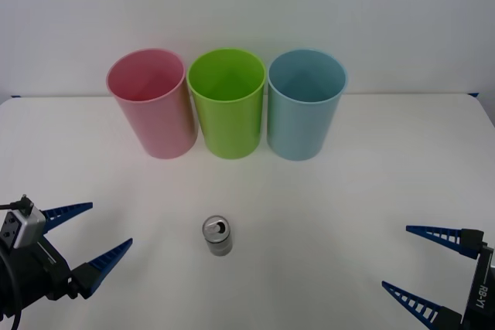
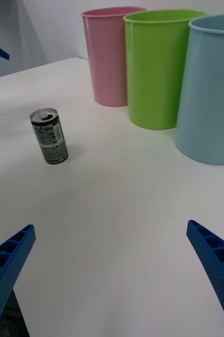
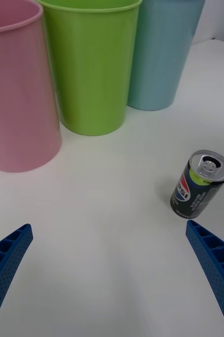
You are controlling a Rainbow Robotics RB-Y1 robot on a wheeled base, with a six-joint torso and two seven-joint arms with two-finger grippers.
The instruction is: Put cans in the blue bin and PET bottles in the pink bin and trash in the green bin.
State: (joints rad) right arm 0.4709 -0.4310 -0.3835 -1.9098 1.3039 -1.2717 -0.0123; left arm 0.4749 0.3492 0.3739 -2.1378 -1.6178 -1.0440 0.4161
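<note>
**Sorting not begun: the can stands alone in front of the bins**

Nothing has been sorted, as far as the views tell. The can (image 1: 218, 236) stands on the bare white surface (image 1: 348, 199), in the middle of its near half, well apart from the three bins lined up along the far edge. From the robot's left to right these are the pink bin (image 1: 151, 103), the green bin (image 1: 227, 103) and the blue bin (image 1: 305, 103), each just beside its neighbour. What can be seen of their insides looks empty, though their bottoms are hidden. No bottle or piece of trash lies on the surface, so the one job left appears to be carrying the can into the blue bin, which sits toward the far right of it.

The can is upright: its long axis runs straight up from the surface, the shiny pull-tab top facing the ceiling and the base flat down. Its dark printed label wraps the side.

The left hand (image 1: 83, 239) is moving near the near-left corner, fingers spread wide and holding nothing. The right hand (image 1: 424, 267) waits near the near-right corner, likewise spread wide and empty.
</note>
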